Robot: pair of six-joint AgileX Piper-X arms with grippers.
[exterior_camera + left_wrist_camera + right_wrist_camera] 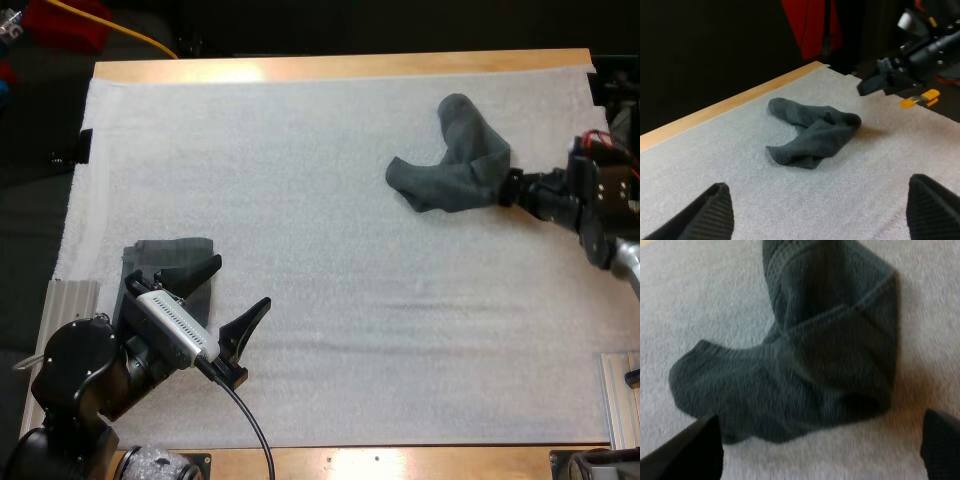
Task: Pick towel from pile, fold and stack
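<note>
The crumpled dark grey-green cloth towel (pixel 455 160) is lying on the white textured mat (pixel 330 250). My right gripper (pixel 508 188) is hovering just beside that towel's edge, fingers spread wide and gripping nothing. My left gripper (pixel 232 290) is gaping empty, well apart from that towel.

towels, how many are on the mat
2: crumpled towel at the mat's far right; folded towel near left, partly hidden by the left claw, maybe more beneath.

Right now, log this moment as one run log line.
left gripper open high above the mat | right gripper open at edge of crumpled towel | nothing held
</note>
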